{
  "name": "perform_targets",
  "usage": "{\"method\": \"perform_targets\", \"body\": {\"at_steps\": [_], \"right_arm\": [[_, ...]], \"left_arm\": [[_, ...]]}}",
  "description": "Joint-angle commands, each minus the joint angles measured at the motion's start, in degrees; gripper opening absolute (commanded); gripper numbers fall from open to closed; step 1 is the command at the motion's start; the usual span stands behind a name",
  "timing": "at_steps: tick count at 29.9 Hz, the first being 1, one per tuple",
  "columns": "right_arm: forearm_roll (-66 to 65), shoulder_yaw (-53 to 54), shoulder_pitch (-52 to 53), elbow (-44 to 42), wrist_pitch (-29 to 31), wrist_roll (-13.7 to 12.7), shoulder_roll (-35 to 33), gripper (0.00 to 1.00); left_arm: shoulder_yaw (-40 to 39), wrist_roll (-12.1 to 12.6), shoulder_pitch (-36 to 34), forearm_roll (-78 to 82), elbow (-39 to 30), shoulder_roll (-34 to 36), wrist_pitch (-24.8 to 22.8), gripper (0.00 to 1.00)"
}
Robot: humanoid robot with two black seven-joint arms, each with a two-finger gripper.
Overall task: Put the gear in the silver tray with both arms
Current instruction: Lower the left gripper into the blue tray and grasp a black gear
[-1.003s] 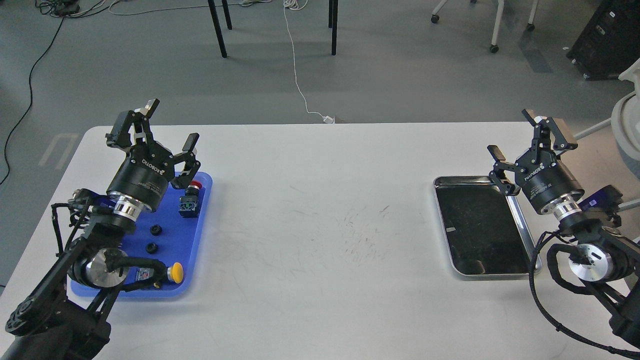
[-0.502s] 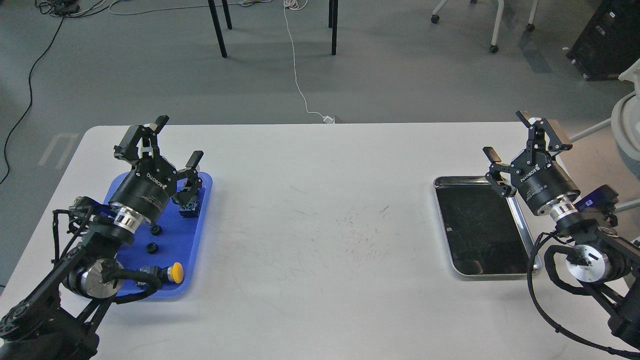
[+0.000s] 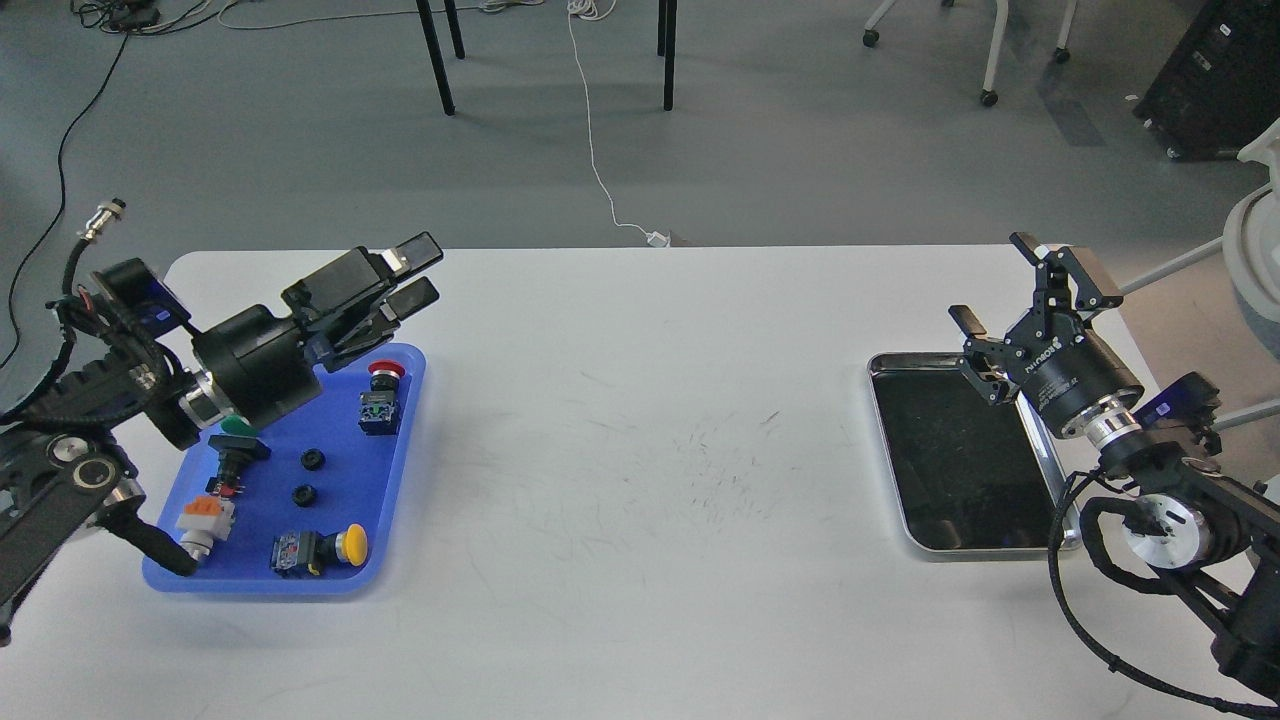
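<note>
The left black two-finger gripper has swung in the last second from an upright pose above the blue plastic tray to lying almost level, its fingers now pointing across the tray's far edge and out over the white table. That turn has uncovered the near part of the blue plastic tray. There a green-capped push button, an orange-and-white switch and a yellow-capped button now show, along with a red-capped button on a black-and-blue block near the far right corner. From this side-on angle its two fingers lie almost one over the other, so I cannot tell how wide they stand; nothing is held between them.

The gears appear to be the two small black toothed rings lying loose near the middle of the blue plastic tray, one just nearer the robot than the other. Neither is touched.

The shiny rectangular silver tray sits well apart from the blue plastic tray, at the other end of the table, and its dark bottom is bare. The right black two-finger gripper has drifted a little lower and inward over the silver tray's far right corner, fingers spread and holding nothing.

In my judgement the task is at its start. The left arm seems to be re-orienting for a reach down to a gear, and the right waits by the silver tray, perhaps to receive it.
</note>
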Motion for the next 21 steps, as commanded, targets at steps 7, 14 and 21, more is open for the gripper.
{"method": "perform_targets", "body": {"at_steps": [7, 14, 21], "right_arm": [[0.0, 0.1, 0.2, 0.1, 0.0, 0.0, 0.0, 0.99], [0.0, 0.1, 0.2, 0.6, 0.1, 0.0, -0.1, 0.99], [0.0, 0.1, 0.1, 0.7, 0.1, 0.0, -0.2, 0.99]], "left_arm": [[25.6, -0.4, -16.8, 32.1, 11.2, 3.5, 6.6, 0.98], [43.0, -0.4, -23.4, 34.9, 17.5, 5.3, 15.0, 0.96], [45.2, -0.4, -22.5, 37.4, 21.7, 7.8, 18.3, 0.95]]}}
